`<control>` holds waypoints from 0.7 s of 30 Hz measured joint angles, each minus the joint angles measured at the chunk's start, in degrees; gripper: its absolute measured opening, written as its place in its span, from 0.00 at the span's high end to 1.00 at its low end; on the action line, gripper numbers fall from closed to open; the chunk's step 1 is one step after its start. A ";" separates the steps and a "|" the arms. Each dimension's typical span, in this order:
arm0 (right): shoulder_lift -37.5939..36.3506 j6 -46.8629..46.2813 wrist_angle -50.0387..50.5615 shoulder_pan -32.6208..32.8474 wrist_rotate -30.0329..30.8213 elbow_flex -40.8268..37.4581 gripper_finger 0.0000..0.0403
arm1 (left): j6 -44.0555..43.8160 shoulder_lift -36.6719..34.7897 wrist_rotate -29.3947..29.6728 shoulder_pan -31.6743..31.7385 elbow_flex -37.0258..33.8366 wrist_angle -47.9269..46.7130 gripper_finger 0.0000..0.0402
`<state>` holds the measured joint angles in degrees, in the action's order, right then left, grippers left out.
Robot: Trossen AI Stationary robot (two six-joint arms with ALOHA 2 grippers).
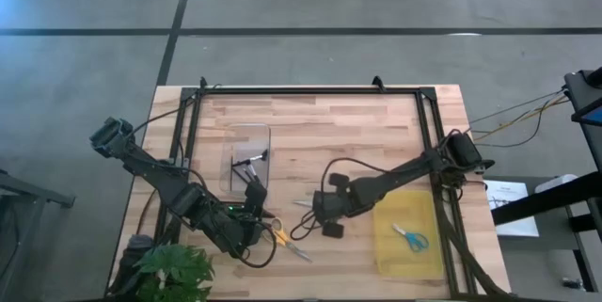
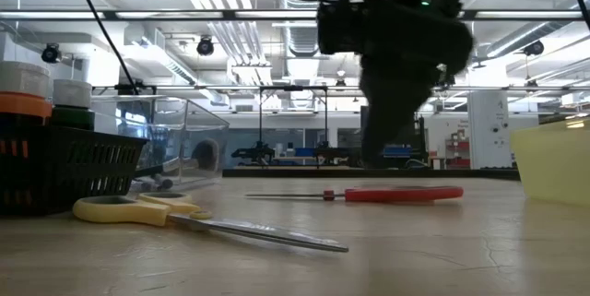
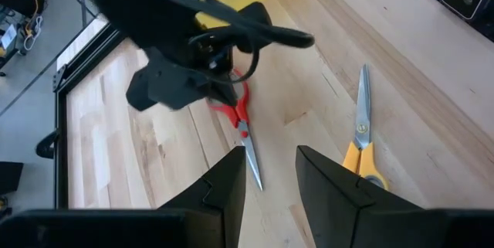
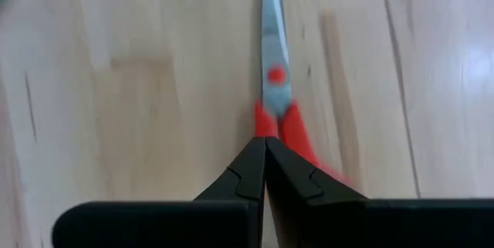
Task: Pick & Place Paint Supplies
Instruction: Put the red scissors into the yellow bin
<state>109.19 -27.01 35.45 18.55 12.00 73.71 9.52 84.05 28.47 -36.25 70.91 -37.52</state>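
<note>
My right pincer (image 4: 265, 172) is pressed fully together, arm stretched low, while my left pincer (image 3: 268, 172) hangs nearby, fingers parted.

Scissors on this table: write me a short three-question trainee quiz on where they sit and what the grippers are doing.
1. True or false: the blue-handled scissors lie in the yellow bin.
2. Which pair lies right at the tips of the right gripper? A yellow-handled scissors; B red-handled scissors; C blue-handled scissors.
3. Fill in: the left gripper has its jaws ___.
Key: 1 true; 2 B; 3 open.
</note>
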 joint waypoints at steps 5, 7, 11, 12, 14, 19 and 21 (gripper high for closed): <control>0.00 -2.97 5.65 2.36 -0.34 -0.23 0.98 | 0.00 0.00 0.00 0.00 0.00 -0.02 0.69; 0.00 -3.53 6.39 3.61 -1.73 -0.45 0.98 | 0.01 0.00 0.00 0.00 0.00 -0.01 0.69; 0.00 -4.42 6.37 5.72 -4.27 -0.86 0.98 | 0.00 0.00 0.00 0.00 0.00 0.00 0.69; 0.00 -4.36 6.37 6.08 -4.38 -0.94 0.98 | 0.02 0.00 0.00 0.00 0.00 0.02 0.69; 0.00 -4.22 6.38 6.39 -4.38 -1.10 0.98 | 0.01 0.00 0.00 0.00 0.00 0.09 0.69; -0.04 -3.12 6.29 6.31 -4.35 -1.79 0.98 | 0.00 0.00 0.00 0.00 0.00 0.48 0.69; -0.04 -2.75 6.28 6.22 -4.36 -2.15 0.97 | 0.02 0.00 0.00 0.00 0.00 0.46 0.69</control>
<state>109.14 -29.76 41.73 24.77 7.64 71.56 9.54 84.05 28.47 -36.25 70.91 -37.06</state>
